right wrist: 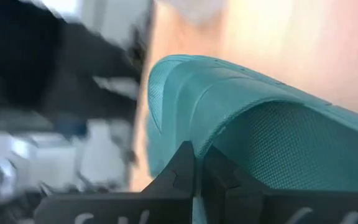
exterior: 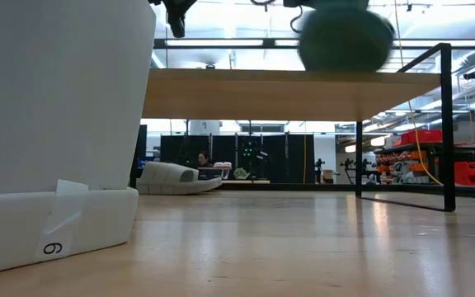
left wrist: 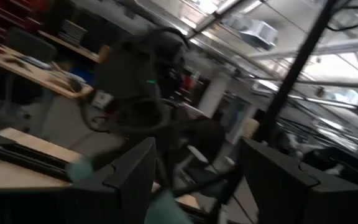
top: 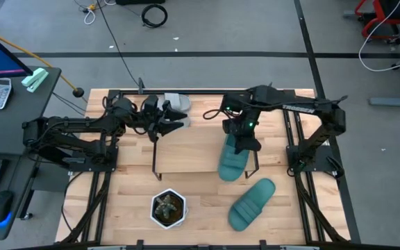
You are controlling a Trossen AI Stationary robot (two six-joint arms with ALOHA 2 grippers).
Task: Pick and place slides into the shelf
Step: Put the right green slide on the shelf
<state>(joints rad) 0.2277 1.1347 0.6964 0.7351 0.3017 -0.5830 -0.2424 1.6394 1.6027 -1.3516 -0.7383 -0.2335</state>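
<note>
One teal slide [top: 232, 164] is in my right gripper [top: 242, 142], over the near right part of the shelf [top: 186, 149]. In the low view this teal slide [exterior: 345, 37] shows just above the shelf board [exterior: 287, 95]. The second teal slide [top: 251, 203] lies flat on the table, near of the shelf. Grey slides [top: 175, 103] lie by the shelf's far left corner; one grey slide [exterior: 171, 177] shows beneath the board. My left gripper [top: 169, 126] is open over the shelf's far left part, beside them, holding nothing. My right gripper pinches the teal slide's edge [right wrist: 199, 149] between its two shut fingers [right wrist: 182, 171], coming from above. The slide stretches from the fingers toward the table's near edge, its near end past the shelf's near edge. Whether it rests on the board, I cannot tell.
A white hexagonal pot [top: 167, 209] with a plant stands on the table near of the shelf's left half; it fills the low view's left [exterior: 56, 124]. The shelf's black frame leg [exterior: 446, 124] stands at the right. Bare wood lies between the pot and the loose teal slide.
</note>
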